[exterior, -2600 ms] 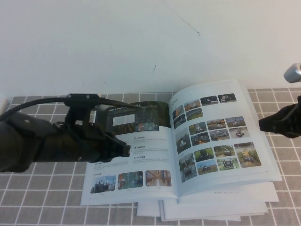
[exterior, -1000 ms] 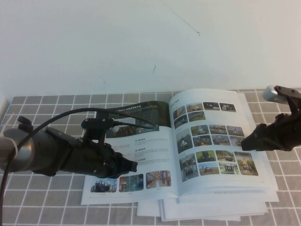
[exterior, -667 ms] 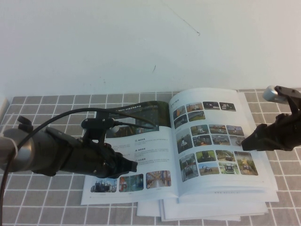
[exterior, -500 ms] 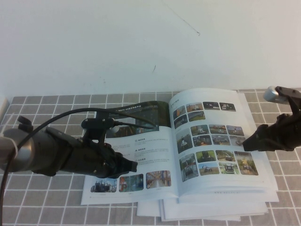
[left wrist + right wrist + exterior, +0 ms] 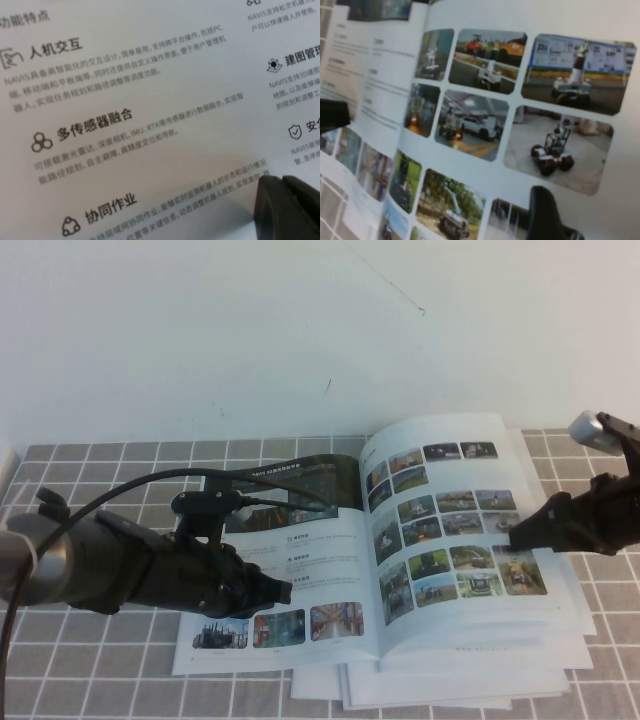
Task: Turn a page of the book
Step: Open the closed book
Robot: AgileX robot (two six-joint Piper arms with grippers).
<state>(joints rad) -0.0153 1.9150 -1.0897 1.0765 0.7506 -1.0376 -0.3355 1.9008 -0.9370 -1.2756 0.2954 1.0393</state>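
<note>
- The glossy white page with its grid of small colour photos (image 5: 455, 525) is now bowing upward along its outer edge, where half a second ago it was lying flat on the large thin open catalogue book (image 5: 300, 570) in the middle of the grey tiled tabletop (image 5: 90, 680).
- The black right gripper (image 5: 517, 536) is pressing on that page's outer edge, right of the book's spine; whether its fingers are spread cannot be told.
- The black left gripper (image 5: 283, 592) is holding down the text sheet left of the spine, fingers pressed together.
- The lift looks just begun; the turn is still ahead.
</note>
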